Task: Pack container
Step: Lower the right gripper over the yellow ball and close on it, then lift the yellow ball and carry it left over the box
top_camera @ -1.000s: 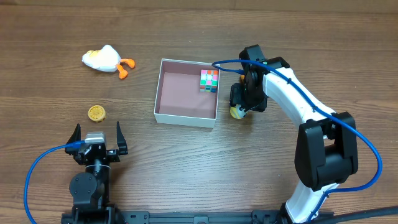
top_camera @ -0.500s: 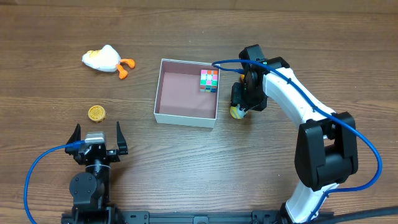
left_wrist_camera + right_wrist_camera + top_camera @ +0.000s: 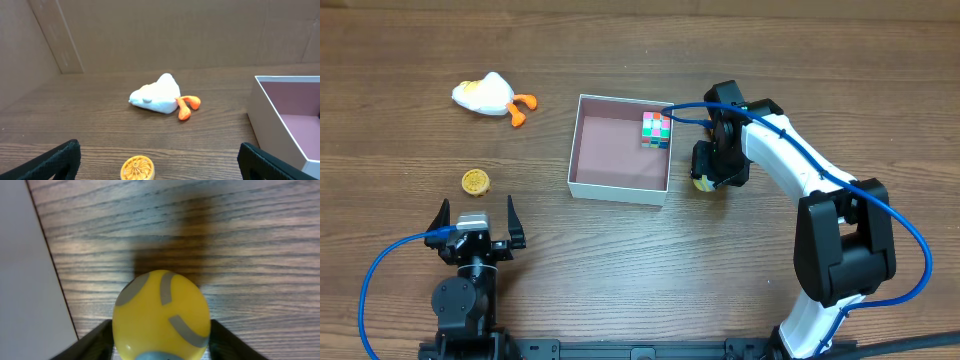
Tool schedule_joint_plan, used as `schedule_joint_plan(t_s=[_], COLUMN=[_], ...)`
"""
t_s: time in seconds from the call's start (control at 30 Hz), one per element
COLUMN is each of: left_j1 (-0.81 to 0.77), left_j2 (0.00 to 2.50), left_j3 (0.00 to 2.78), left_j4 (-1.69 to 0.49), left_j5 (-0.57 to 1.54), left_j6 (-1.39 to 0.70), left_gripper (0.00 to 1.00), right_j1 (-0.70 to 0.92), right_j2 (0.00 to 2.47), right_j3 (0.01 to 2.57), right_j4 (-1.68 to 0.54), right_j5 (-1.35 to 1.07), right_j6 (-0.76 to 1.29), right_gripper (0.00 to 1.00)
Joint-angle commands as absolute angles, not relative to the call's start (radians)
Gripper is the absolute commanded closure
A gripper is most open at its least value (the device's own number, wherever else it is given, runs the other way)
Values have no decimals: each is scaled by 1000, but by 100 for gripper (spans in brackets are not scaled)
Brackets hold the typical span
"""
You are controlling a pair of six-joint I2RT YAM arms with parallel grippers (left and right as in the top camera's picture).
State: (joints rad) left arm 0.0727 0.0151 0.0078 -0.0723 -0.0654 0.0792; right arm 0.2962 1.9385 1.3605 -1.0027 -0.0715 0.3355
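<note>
The container (image 3: 618,189) is a shallow white box with a pink inside at the table's middle; its wall also shows in the left wrist view (image 3: 272,125) and the right wrist view (image 3: 25,280). A multicoloured cube (image 3: 657,129) sits in its far right corner. My right gripper (image 3: 710,176) is just outside the box's right wall, closing on a yellow ball toy (image 3: 700,183) with grey stripes, with a finger on each side (image 3: 160,340) of the toy (image 3: 160,307). My left gripper (image 3: 477,212) is open and empty at the front left (image 3: 160,152).
A white plush duck with orange feet (image 3: 488,95) lies at the far left, also in the left wrist view (image 3: 157,95). A small gold disc (image 3: 475,181) lies just ahead of the left gripper (image 3: 137,169). Blue cables trail from both arms.
The right arm has shifted slightly toward the table's front over the yellow toy. The left arm and the other objects have not moved.
</note>
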Motion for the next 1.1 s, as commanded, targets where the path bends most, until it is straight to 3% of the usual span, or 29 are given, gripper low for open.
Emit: schedule_joint_plan(t_s=[0.0, 0.07, 0.17, 0.33, 0.77, 1.07], left_j1=[78, 78, 78, 78, 78, 78], left_j2=[11, 11, 11, 11, 11, 11], left_j3=[5, 5, 5, 5, 5, 5], left_j4=[-68, -68, -68, -68, -68, -68], left_j5=[-78, -78, -78, -78, -78, -78], left_j6=[64, 64, 64, 64, 64, 64], left_gripper=[0, 0, 0, 0, 0, 0], right_j1=[297, 297, 297, 297, 299, 390], right_j2=[1945, 1945, 1945, 1944, 1943, 1943], right_j3=[1353, 1353, 1354, 1403, 1829, 1911], right_j4=[-996, -996, -996, -1034, -1304, -1272], right_j5=[-62, -62, -62, -58, 13, -99], right_j6=[334, 334, 333, 317, 280, 144], right_gripper=[51, 59, 64, 65, 65, 62])
